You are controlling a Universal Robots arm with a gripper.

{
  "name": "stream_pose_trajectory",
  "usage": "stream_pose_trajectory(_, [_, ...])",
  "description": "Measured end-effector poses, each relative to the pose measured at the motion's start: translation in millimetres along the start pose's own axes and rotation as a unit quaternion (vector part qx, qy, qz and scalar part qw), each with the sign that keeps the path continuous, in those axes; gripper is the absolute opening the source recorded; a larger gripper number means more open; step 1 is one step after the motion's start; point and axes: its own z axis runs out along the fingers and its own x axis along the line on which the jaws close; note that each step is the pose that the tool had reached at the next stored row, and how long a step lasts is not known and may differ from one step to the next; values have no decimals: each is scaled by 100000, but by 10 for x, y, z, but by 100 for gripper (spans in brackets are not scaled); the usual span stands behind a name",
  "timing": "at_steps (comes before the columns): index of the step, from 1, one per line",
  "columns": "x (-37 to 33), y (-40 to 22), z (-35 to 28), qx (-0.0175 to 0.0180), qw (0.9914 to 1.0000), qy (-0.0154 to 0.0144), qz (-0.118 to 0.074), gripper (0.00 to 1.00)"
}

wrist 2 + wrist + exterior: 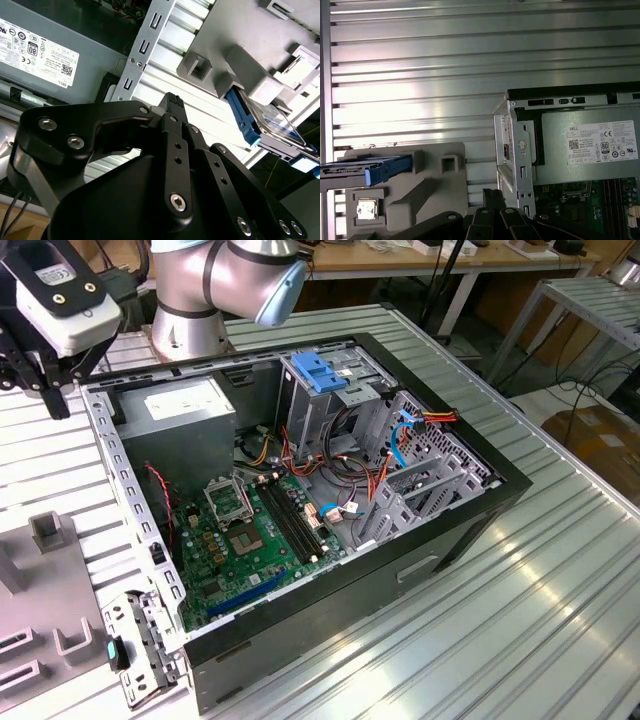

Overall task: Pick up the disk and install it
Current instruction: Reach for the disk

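One disk with blue rails sits in a grey holder on the ribbed surface, near the open computer case. At the exterior view's far left the claw hangs above, closed together, gripping nothing.

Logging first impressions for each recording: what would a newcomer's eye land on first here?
The open computer case sits in the middle of the exterior view, its green motherboard exposed and a blue bracket topping the grey cage. In both wrist views the disk, blue-railed, rests in a grey fixture on the ribbed table beside the case, with the black gripper apart from it.
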Motion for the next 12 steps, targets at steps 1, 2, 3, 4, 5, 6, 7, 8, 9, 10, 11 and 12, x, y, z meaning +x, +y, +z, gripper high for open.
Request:
stream_pose_trajectory(1, [14, -1, 0, -1, 100000, -3, -1, 11])
stream_pose_trajectory(2, [24, -2, 0, -2, 100000, -2, 0, 11])
stream_pose_trajectory(3, [41, -3, 0, -2, 100000, -2, -2, 11])
stream_pose_trajectory(4, [59, -5, -1, -2, 100000, -1, -3, 11])
stream_pose_trajectory(5, [81, -6, -1, -1, 100000, -2, 0, 11])
stream_pose_trajectory(6, [94, -7, -1, -2, 100000, 0, -4, 11])
stream_pose_trajectory(7, [107, -8, -1, 2, 100000, 1, -2, 11])
stream_pose_trajectory(8, [119, -9, -1, -1, 100000, -2, -6, 11])
stream_pose_trajectory(9, [135, -10, -1, 2, 100000, 0, -4, 11])
stream_pose_trajectory(10, [160, -11, -2, -2, 100000, 0, -2, 11])
stream_pose_trajectory(11, [176, -12, -2, -2, 100000, -2, -1, 11])
stream_pose_trajectory(12, [189, -13, -2, -1, 100000, -1, 2, 11])
